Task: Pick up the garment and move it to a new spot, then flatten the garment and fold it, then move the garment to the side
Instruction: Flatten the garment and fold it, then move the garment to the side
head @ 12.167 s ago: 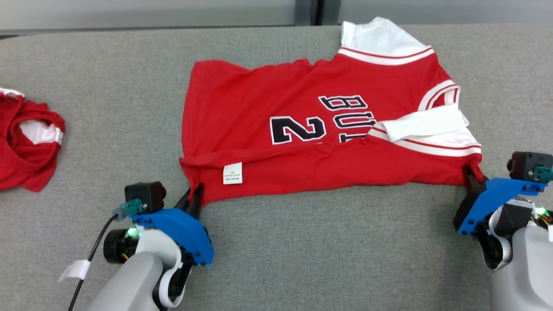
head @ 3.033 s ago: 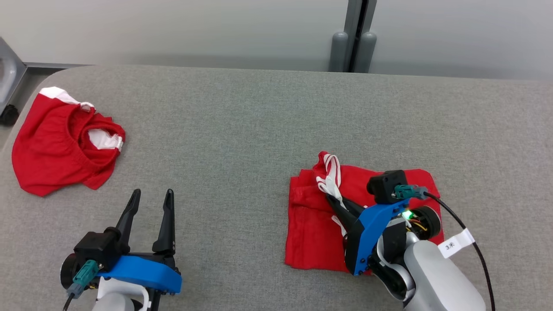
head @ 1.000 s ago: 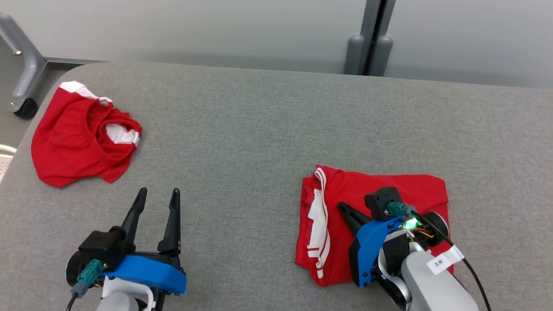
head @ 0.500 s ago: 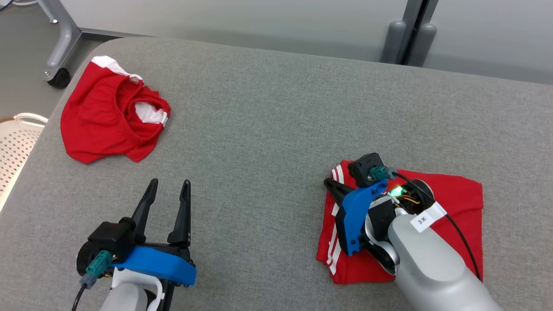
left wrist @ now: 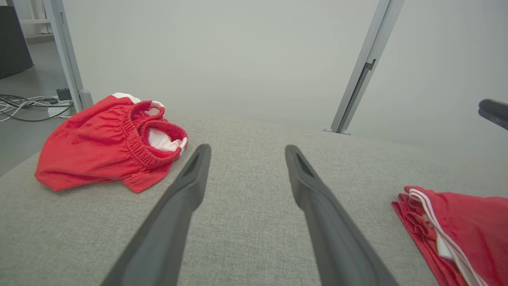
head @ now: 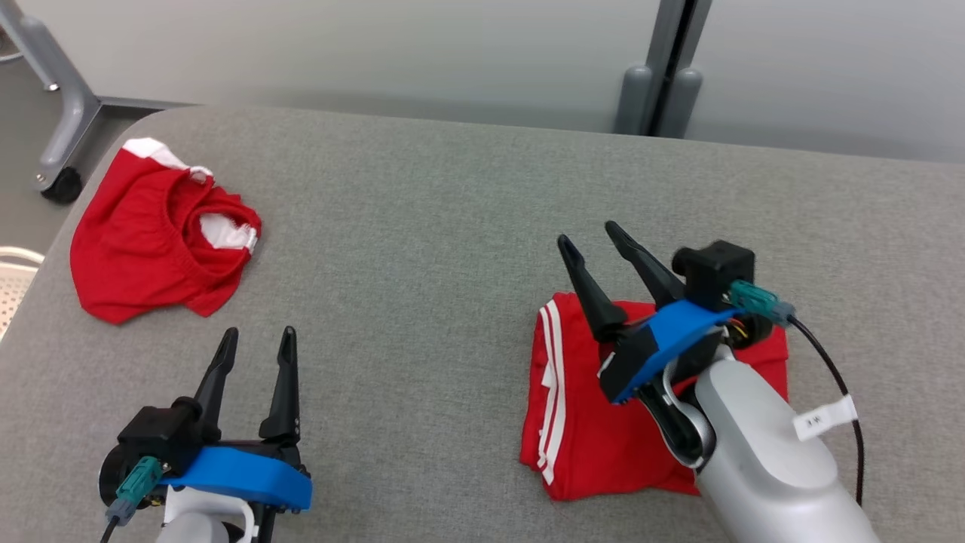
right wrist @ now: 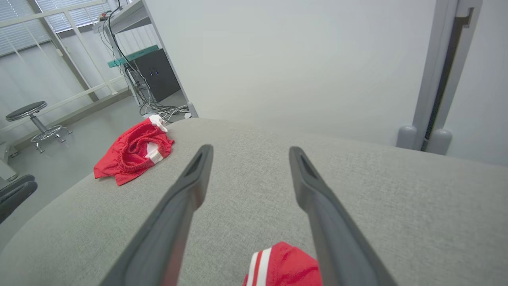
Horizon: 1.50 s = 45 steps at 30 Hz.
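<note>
Two red pieces lie on one grey padded table (head: 452,196); we go big to small. The folded garment (head: 588,445) lies flat on the table's near right part. It is a compact rectangle with white striped trim (head: 554,392) down its left edge. Red shorts (head: 143,249) sit bunched at the far left, well apart from it. The right gripper (head: 586,235) hangs above the garment's far edge, jaws spread wide with nothing between them. Its forearm (head: 754,445) crosses over the cloth. The left gripper (head: 258,333) hovers over bare table at near left, jaws apart too, empty. We judge the fold and side placement about done. Risk: if the right arm pulls back low, a finger or the wrist could snag the top layer and drag the fold open. The striped edge looks loosest, so we expect it would lift first.
</note>
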Motion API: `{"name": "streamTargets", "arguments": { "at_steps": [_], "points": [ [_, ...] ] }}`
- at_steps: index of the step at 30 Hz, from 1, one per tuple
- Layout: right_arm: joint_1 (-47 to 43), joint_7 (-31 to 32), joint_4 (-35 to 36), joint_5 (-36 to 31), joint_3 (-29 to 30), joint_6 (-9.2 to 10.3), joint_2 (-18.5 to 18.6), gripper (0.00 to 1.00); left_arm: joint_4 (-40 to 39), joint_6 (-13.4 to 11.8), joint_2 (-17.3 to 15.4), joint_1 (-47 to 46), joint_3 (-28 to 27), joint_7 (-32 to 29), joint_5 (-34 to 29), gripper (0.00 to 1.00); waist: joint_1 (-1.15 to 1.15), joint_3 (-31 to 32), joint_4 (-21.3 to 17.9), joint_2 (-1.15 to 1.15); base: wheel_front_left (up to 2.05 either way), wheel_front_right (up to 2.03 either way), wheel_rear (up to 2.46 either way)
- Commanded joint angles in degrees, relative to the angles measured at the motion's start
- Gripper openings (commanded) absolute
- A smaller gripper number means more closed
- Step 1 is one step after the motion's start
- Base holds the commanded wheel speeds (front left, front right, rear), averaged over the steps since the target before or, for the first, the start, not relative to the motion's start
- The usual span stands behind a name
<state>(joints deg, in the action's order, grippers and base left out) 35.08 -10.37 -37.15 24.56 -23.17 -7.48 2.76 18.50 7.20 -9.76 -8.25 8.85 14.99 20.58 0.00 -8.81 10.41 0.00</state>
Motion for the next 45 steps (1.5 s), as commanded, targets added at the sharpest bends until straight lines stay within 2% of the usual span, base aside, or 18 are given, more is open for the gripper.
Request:
{"name": "streamTargets", "arguments": {
  "at_steps": [1,4,8,15,19,27,45],
  "points": [
    [-2.4,-1.0,1.0,-1.2,1.9,-0.03,0.2,1.00,-0.4,0.2,-0.4,0.7,-0.5,0.3,-0.3,1.00,0.00,2.0,-2.1,0.00,0.00,0.00,0.00],
    [-7.4,-2.4,5.0,-5.4,8.2,-0.03,0.3,1.00,-0.8,-0.1,-0.6,2.0,-1.6,0.3,-0.4,1.00,0.00,3.4,-4.1,0.00,0.00,0.00,0.00],
    [-15.3,-0.5,12.0,-11.0,16.1,-0.03,0.3,1.00,-1.3,-0.6,-0.9,3.4,-2.2,0.3,-0.4,1.00,0.00,4.5,-6.3,0.00,0.00,0.00,0.00],
    [-26.2,4.6,24.5,-14.8,24.3,-0.03,0.2,1.00,-1.4,-0.9,-1.2,4.6,-2.8,0.3,-0.4,1.00,0.00,5.9,-8.6,0.00,0.00,0.00,0.00],
    [-29.9,5.8,28.2,-13.8,25.6,-0.03,0.2,1.00,-0.3,-0.8,-1.3,5.5,-2.8,0.3,0.0,1.00,0.00,7.1,-9.3,0.00,0.00,0.00,0.00],
    [-33.8,6.7,30.2,-13.8,28.2,-0.03,0.2,1.00,0.9,-1.3,-1.1,7.0,-2.3,-0.1,0.3,1.00,0.00,9.5,-9.6,0.00,0.00,0.00,0.00],
    [-36.8,9.1,30.3,-13.1,29.3,-0.03,0.2,1.00,0.2,-2.6,-1.8,8.3,-1.8,-0.6,0.9,1.00,0.00,10.0,-9.1,0.00,0.00,0.00,0.00]
  ]
}}
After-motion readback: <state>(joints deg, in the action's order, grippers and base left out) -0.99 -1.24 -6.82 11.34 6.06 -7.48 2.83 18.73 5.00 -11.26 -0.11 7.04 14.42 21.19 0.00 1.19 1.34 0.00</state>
